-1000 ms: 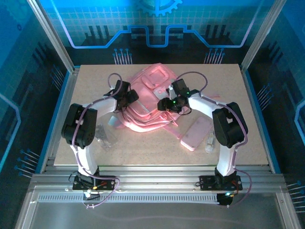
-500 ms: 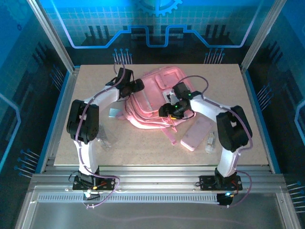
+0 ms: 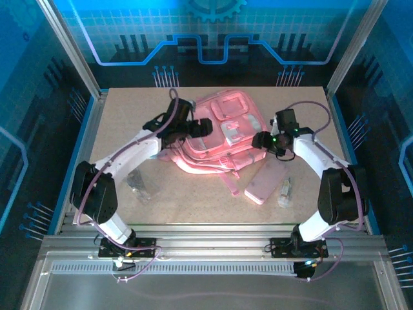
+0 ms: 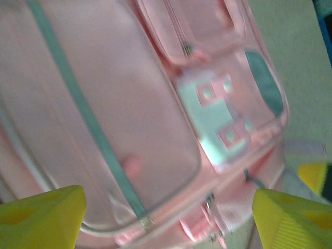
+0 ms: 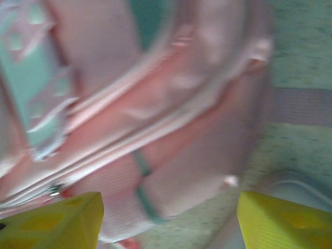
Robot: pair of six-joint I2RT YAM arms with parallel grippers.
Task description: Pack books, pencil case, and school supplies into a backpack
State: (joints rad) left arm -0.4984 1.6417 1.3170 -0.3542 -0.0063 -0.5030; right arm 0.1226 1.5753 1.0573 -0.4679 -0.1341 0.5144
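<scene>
From overhead I saw the pencil case near the backpack. My left tool and right tool, both spread, flanked the backpack.

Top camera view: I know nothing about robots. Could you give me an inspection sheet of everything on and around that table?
Surface: beige speckled table, level.
Job's things: pink backpack lies flat mid-table; pale-pink pencil case on the table near the backpack's right corner; small clear oblong item just right of the case.
Clutter: clear plastic piece beside the left arm.
Grippers: left gripper open over the backpack; right gripper open at the backpack's right edge.
Cables: purple cables loop along both arms.
Surroundings: metal frame, blue-lit panels.
</scene>
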